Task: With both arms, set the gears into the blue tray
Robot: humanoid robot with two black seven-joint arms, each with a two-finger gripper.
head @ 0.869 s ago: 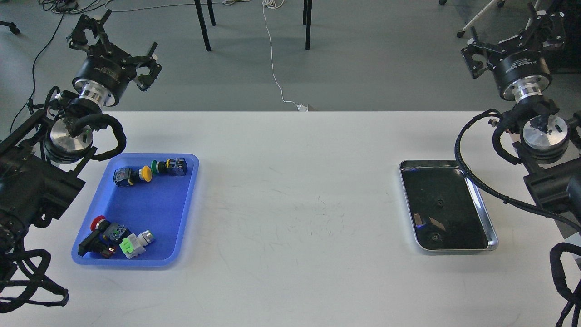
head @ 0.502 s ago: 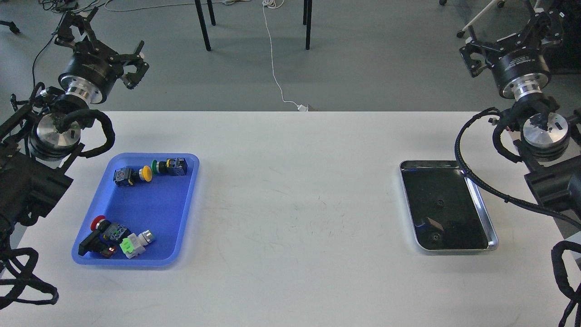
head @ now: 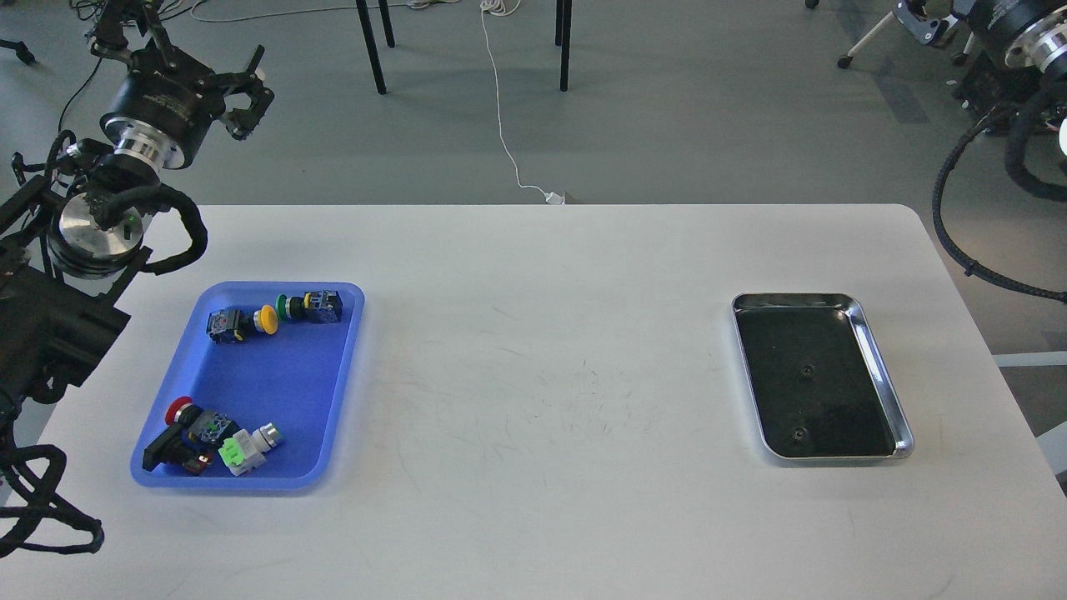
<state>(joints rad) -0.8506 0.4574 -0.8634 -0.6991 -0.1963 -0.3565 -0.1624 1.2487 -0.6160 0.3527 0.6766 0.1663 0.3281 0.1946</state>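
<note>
Two tiny black gears (head: 805, 371) (head: 798, 433) lie on the dark bottom of the silver metal tray (head: 880, 367) at the table's right. The blue tray (head: 275, 383) sits at the left, far from them. My left gripper (head: 179, 46) hangs open and empty beyond the table's far left corner, above and behind the blue tray. My right gripper (head: 959, 7) is at the top right corner of the view, well off the table. Only one finger (head: 914, 18) and the wrist show there, so its state is unreadable.
Several coloured push-button switches lie in the blue tray, two at its far end (head: 275, 315) and a cluster at its near left corner (head: 212, 442). Chair legs (head: 373, 46) and a white cable (head: 508, 125) are on the floor behind the white table (head: 542, 375).
</note>
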